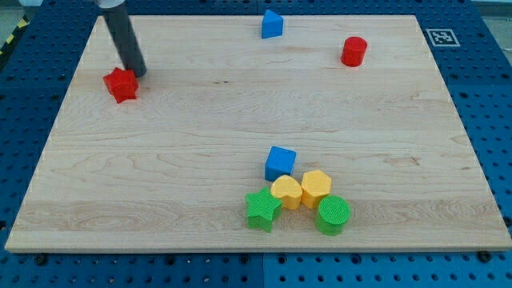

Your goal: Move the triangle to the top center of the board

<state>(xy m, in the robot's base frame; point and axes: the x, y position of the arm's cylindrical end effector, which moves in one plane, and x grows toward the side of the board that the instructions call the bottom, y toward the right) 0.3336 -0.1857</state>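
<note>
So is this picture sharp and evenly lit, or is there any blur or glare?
In the camera view, the light is soft and even on the wooden board, with no harsh glare; the blocks cast only faint shadows, as by the blue triangle; the dark rod looks slightly soft, my tip beside the red star; the board's edges look slanted by perspective.

1 camera looks down at a slant from beyond the view's bottom edge of the counter (160, 160), facing toward its far side. It stands far enough back to take in nearly the whole wooden top, with blue pegboard (488, 120) showing around the edges.
</note>
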